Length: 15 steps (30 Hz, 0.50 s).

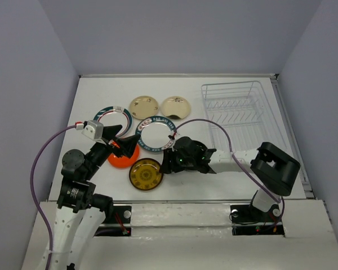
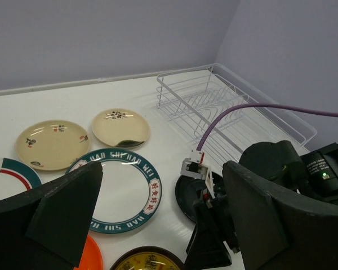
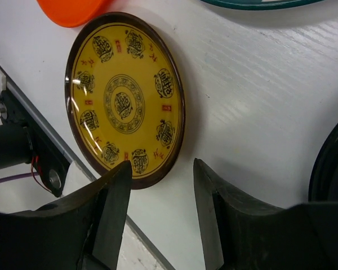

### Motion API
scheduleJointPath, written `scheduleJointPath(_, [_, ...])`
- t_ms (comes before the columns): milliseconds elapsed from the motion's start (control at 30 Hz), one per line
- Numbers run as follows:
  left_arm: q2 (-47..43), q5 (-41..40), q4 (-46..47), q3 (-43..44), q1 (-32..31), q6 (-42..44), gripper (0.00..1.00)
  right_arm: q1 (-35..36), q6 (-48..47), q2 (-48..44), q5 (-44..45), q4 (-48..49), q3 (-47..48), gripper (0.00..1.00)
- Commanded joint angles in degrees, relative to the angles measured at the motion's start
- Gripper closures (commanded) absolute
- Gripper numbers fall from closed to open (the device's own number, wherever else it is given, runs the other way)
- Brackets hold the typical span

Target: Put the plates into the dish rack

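The white wire dish rack stands empty at the back right. Flat on the table lie two teal-rimmed plates, two cream-gold plates, an orange plate and an amber plate. My right gripper is open, low at the amber plate's right rim; one finger overlaps that rim and the other stands over bare table. A black plate lies under the right wrist. My left gripper hangs wide open above the orange plate, holding nothing.
The table's front edge runs close beside the amber plate. The right arm's purple cable arcs over the table toward the rack. High walls close the table at left, back and right.
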Motion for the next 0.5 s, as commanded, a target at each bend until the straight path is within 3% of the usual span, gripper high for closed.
scheduleJointPath(0, [-0.59,0.97,1.22,1.93,0.22,0.51,0.01,0.60,3.43,3.40,-0.37,8.31,0.02,0.50])
scheduleJointPath(67, [-0.60,0.88,1.22,1.93,0.22,0.33,0.01,0.60,4.92,6.29,-1.42,9.98,0.02,0.52])
scheduleJointPath(267, [-0.95,0.88,1.31,1.93,0.22,0.33,0.01,0.60,8.44,8.95,-3.71,14.82,-0.95,0.80])
scheduleJointPath(367, [-1.12,0.88,1.31,1.93,0.30,0.24,0.01,0.60,8.36,8.33,-2.92,14.30,-1.39,0.83])
scheduleJointPath(400, [-1.21,0.88,1.40,1.93,0.22,0.24,0.01,0.60,8.27,8.24,-2.74,14.29,-1.65,0.90])
scheduleJointPath(467, [-1.21,0.97,1.49,1.93,0.22,0.24,0.01,0.60,8.01,6.67,-2.65,14.12,-2.53,0.93])
